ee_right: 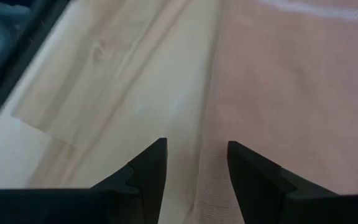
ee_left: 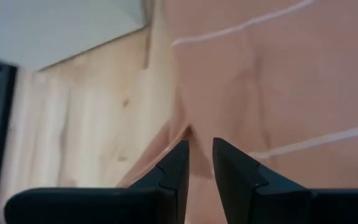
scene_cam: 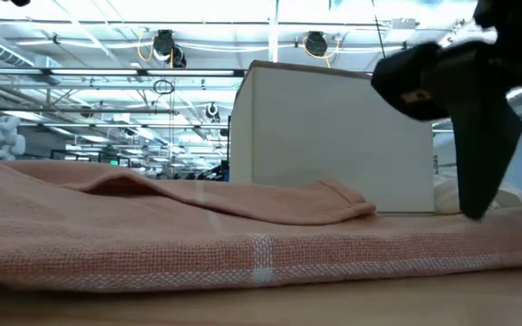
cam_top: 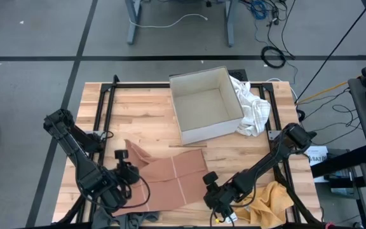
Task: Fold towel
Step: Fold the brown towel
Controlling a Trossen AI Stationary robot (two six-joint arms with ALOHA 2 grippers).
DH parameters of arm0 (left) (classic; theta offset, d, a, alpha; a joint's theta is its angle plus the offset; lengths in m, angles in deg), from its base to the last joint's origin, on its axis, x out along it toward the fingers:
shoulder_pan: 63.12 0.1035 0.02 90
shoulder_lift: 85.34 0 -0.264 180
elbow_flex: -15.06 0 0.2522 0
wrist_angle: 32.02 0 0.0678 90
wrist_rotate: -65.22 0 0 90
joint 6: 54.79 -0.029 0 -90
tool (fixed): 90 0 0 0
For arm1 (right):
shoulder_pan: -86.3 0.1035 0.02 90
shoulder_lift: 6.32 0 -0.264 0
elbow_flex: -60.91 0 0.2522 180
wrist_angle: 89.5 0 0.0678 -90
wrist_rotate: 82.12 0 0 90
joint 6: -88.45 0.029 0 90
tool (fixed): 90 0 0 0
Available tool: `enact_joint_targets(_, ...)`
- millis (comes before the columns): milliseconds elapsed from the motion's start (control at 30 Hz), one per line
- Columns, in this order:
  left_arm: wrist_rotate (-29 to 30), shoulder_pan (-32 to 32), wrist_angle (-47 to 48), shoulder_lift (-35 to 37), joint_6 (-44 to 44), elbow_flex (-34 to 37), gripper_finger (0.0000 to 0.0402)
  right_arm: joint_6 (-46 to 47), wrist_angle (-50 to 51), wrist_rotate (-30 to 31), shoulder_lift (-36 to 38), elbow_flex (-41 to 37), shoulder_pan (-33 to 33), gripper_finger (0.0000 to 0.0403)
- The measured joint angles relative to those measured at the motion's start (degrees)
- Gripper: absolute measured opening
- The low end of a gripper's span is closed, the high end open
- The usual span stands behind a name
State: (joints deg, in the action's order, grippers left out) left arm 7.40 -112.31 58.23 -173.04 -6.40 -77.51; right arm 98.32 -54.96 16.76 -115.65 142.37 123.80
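At towel (cam_top: pixel 170 178) edge, right pincer; high above towel, left pincer.

Left arm (cam_top: pixel 75 149): black, jointed, blocky housings at joints, slim link between; thin black cable loops beside wrist.
Right arm (cam_top: pixel 265 165): black, same build; rounded joint housing at base end, straight slim link toward wrist.
Left gripper (ee_left: pixel 201 163): two matte black fingers, wedge-shaped, tapering to points; stepped notch on outer edges.
Right gripper (ee_right: pixel 194 163): two matte black fingers, same pointed wedge shape, notched outer edges.
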Motion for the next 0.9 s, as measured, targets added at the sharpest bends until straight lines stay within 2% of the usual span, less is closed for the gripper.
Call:
enact_joint_targets(300, 0.0, 0.0, -7.28, 0.02, -5.48, 0.0, 0.0079, 1.4, 0.84, 7.28, -2.22, 0.0, -0.4, 0.0147)
enact_joint_targets(400, -0.01, 0.0, -7.86, 0.02, -5.48, 0.0, 0.0079, 1.43, 0.99, 7.73, -2.25, 0.0, -0.46, 0.0116)
enact_joint_targets(600, 0.01, 0.0, -9.88, 0.02, -5.67, 0.0, 0.0079, 1.46, 3.05, 7.48, -2.23, 0.0, -0.42, 0.0012)
enact_joint_targets(767, 0.01, 0.0, -14.6, 0.02, -9.86, 0.0, 0.0079, 4.64, 8.54, 7.33, -0.47, 0.0, -0.38, 0.0004)
enact_joint_targets(900, 0.03, 0.09, -21.23, -0.17, -15.55, 0.0, 0.0079, 8.81, 13.88, 7.3, 3.96, 0.0, -0.26, 0.0002)
